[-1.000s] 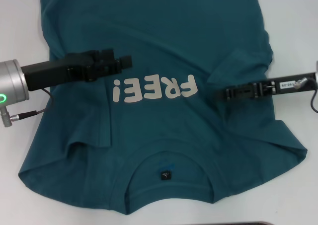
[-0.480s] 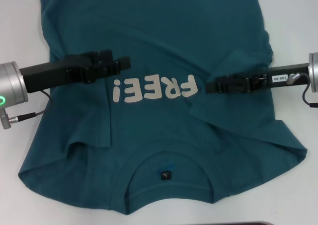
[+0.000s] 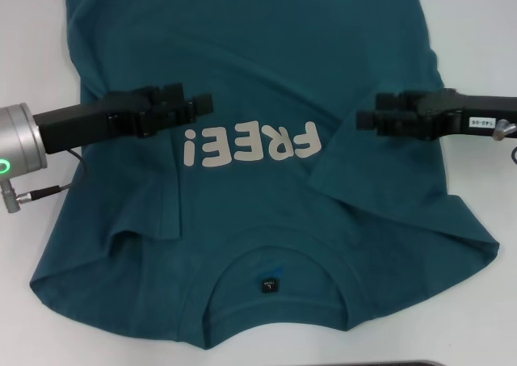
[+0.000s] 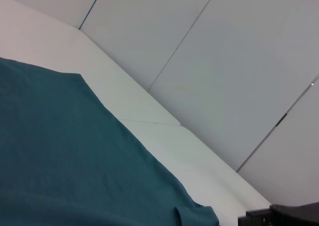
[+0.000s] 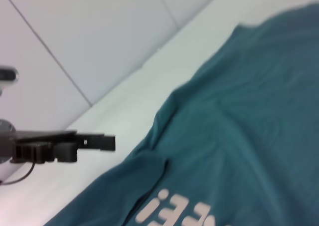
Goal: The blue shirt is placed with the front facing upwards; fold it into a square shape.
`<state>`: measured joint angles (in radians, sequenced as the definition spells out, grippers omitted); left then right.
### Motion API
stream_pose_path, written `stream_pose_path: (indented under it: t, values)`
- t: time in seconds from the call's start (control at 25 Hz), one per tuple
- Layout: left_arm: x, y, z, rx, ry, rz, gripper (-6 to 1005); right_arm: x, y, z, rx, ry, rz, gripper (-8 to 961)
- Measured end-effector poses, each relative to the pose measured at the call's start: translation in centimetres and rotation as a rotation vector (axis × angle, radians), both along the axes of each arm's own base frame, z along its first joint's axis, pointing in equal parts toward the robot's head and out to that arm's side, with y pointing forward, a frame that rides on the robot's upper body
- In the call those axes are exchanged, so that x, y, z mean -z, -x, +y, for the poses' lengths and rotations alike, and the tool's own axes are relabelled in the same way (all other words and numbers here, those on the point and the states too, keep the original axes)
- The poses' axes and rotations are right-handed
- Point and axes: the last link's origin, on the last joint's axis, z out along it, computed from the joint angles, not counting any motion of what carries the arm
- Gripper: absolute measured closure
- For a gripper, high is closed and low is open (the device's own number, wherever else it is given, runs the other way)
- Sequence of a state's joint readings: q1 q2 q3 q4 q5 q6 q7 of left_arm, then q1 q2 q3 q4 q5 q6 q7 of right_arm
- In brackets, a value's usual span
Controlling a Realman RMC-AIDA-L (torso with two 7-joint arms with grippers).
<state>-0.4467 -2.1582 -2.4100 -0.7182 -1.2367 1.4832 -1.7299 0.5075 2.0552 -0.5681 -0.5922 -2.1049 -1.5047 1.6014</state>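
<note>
From the head view, the blue shirt (image 3: 258, 140) lies flat on the white desk (image 3: 477, 27), letters up, collar at the near edge. The left gripper (image 3: 202, 104) and right gripper (image 3: 362, 120) hang over its two sides; both are apart.

The left wrist view shows shirt (image 4: 70, 156) and desk (image 4: 164, 146).

The right wrist view shows the shirt (image 5: 239, 136) and, farther off, the left gripper (image 5: 110, 142).

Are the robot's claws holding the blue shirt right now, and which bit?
No, they hold no bit of it. The left claw and right claw hover over the blue shirt, and no pinched cloth shows.
</note>
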Motion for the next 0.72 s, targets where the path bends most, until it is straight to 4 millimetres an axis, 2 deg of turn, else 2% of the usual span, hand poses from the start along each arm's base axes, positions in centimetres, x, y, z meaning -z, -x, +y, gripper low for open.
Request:
stream_pose_path:
  t: [0.08, 0.32, 0.52, 0.72]
  values:
    - [0.0, 0.0, 0.0, 0.0, 0.0, -0.001, 177, -0.1, -0.2, 0.0, -0.001, -0.023, 0.001, 218]
    - [-0.1, 0.0, 0.1, 0.0, -0.003, -0.002, 176, -0.3, -0.8, 0.2, 0.017, -0.067, -0.013, 22]
    - [-0.9, 0.6, -0.3, -0.002, 0.022, 0.014, 178, -0.2, 0.0, 0.6, 0.0, -0.087, 0.016, 17]
    - [-3.0, 2.0, -2.4, -0.013, 0.138, -0.003, 184, -0.2, 0.6, 1.0, -0.025, -0.107, 0.034, 12]
